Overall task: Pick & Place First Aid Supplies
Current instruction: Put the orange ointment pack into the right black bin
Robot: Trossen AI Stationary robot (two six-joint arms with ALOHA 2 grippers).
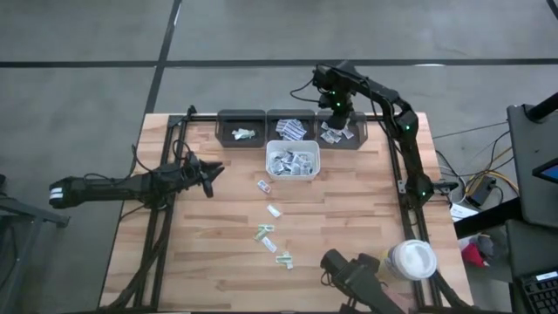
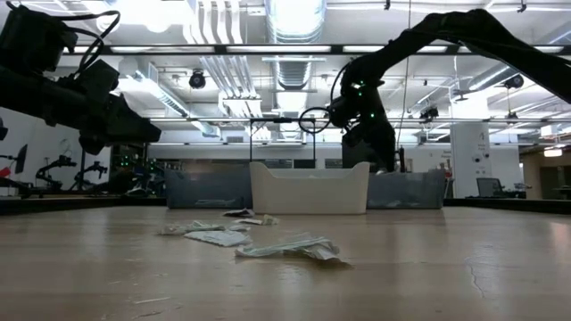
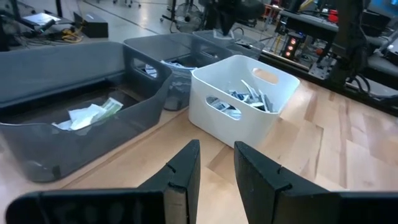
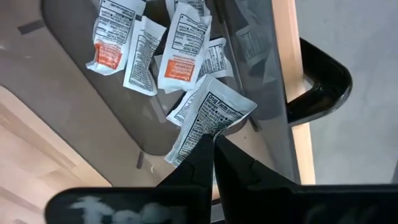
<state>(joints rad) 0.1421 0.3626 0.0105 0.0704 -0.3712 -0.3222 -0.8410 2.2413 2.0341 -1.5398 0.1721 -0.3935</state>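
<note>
Several small white sachets point(image 1: 274, 210) lie in a loose line on the wooden table, near its middle. More of them fill the white bin point(image 1: 293, 161) and the three grey bins point(image 1: 241, 128) at the far edge. My right gripper point(image 1: 336, 109) hangs over the rightmost grey bin point(image 1: 342, 133), shut on one white printed sachet point(image 4: 208, 118). Orange-marked sachets point(image 4: 177, 59) lie in that bin below it. My left gripper point(image 3: 216, 168) waits at the table's left, pointing toward the bins, open with nothing between its fingers. My right gripper pinches the sachet by one long edge between its two fingertips, which point steeply down from above. The sachet sticks out past the fingertips, tilted, over the grey bin. Whether it touches the sachets below, I cannot tell.
A white round lidded tub point(image 1: 412, 260) stands near the table's near right corner, beside a dark device point(image 1: 353, 270). Black frame rails point(image 1: 405, 166) run along the table's sides. The bins form a row at the far edge, with the white bin just in front.
</note>
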